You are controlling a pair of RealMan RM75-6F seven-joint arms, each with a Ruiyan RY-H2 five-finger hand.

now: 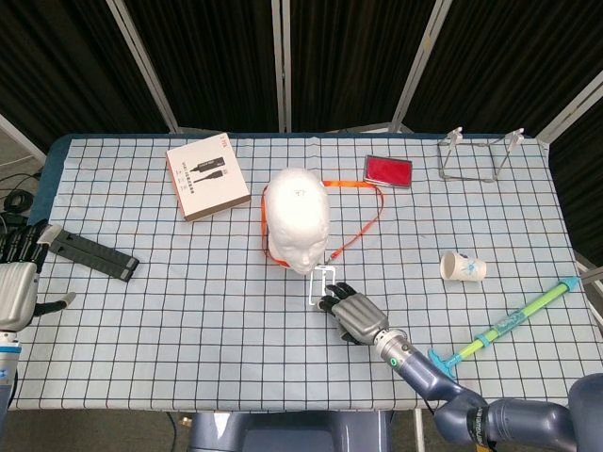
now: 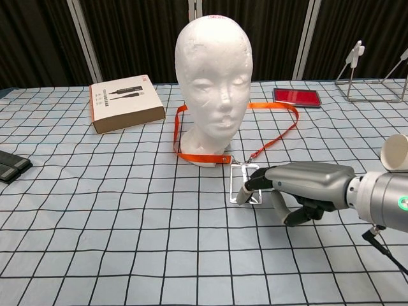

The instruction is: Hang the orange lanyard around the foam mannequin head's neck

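- The right hand [image 2: 299,186] reaches in low over the checked tablecloth [image 2: 127,217], palm down, forearm stretching back to the table's near right edge.
- Its fingertips [image 2: 250,183] press down on the clear badge holder [image 2: 242,183] on the cloth before the foam mannequin head [image 2: 213,83].
- The orange lanyard [image 2: 271,137] loops around the head's neck, its strap trailing right and back.
- The left hand [image 1: 17,273] rests off the table's left edge, fingers apart, holding nothing.

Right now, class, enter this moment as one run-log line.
right hand: fingertips on clear badge holder | orange lanyard: looped round foam mannequin head neck | left hand: idle at table edge
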